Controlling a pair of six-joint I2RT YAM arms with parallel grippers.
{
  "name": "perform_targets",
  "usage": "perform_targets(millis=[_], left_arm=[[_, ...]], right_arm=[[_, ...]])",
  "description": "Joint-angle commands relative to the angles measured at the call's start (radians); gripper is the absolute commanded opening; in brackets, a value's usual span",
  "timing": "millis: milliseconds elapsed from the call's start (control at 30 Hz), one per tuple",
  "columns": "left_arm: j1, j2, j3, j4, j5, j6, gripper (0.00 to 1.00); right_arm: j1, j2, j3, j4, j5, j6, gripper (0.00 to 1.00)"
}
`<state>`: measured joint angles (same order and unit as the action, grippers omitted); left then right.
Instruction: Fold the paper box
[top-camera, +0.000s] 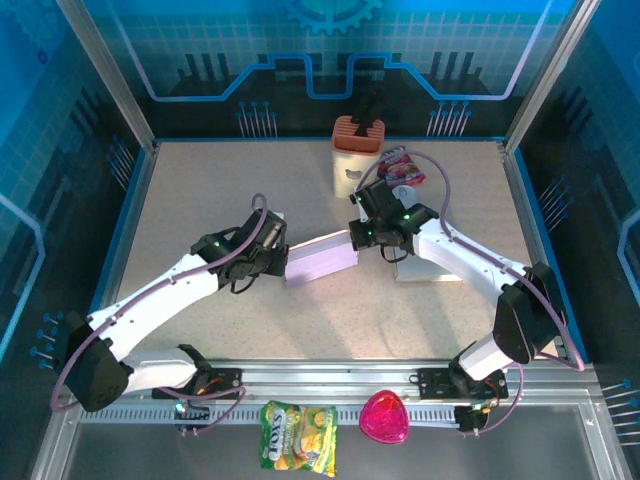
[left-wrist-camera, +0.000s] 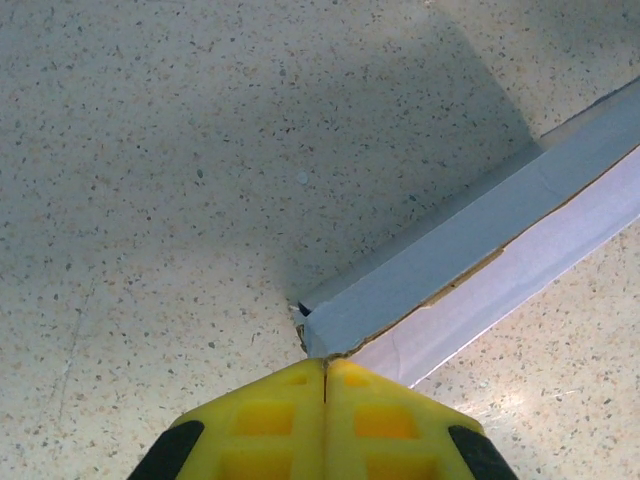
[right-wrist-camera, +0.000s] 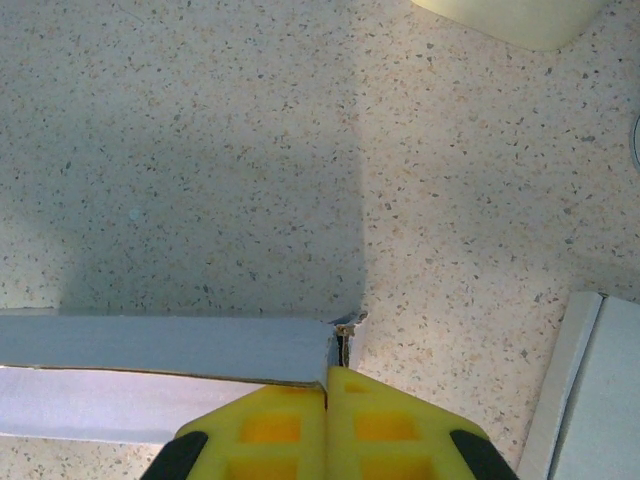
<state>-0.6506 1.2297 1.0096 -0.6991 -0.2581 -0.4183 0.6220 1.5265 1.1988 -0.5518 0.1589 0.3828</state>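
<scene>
Paper box (top-camera: 320, 258) sits at the middle of the frame in the top view, over the speckled desk (top-camera: 200, 190). The left end effector (top-camera: 283, 263) is clenched on its left end, and the right end effector (top-camera: 355, 238) is clenched on its right end.

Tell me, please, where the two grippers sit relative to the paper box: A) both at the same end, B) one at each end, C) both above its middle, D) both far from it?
B: the left gripper is shut on one end of the paper box, the right gripper on the other.
</scene>
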Motion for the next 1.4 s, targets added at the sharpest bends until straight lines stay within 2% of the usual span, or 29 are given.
perform_targets(millis=[0, 400, 767, 1133, 1367], left_arm=[[0.005, 0.01, 0.047, 0.008, 0.0, -0.083, 0.02], [0.005, 0.056, 0.112, -0.046, 0.025, -0.164, 0.0], [0.009, 0.063, 0.118, -0.031, 0.042, -0.217, 0.0], [0.05, 0.048, 0.076, 0.027, 0.145, -0.24, 0.0], [0.063, 0.044, 0.06, 0.027, 0.153, -0.219, 0.0]], right_arm=[[0.031, -0.003, -0.035, -0.053, -0.001, 0.037, 0.0], [0.045, -0.019, -0.045, -0.059, 0.016, 0.054, 0.0], [0.058, -0.022, -0.047, -0.058, 0.019, 0.067, 0.0], [0.059, -0.014, -0.039, -0.062, 0.016, 0.068, 0.0], [0.059, -0.015, -0.041, -0.06, 0.015, 0.068, 0.0]])
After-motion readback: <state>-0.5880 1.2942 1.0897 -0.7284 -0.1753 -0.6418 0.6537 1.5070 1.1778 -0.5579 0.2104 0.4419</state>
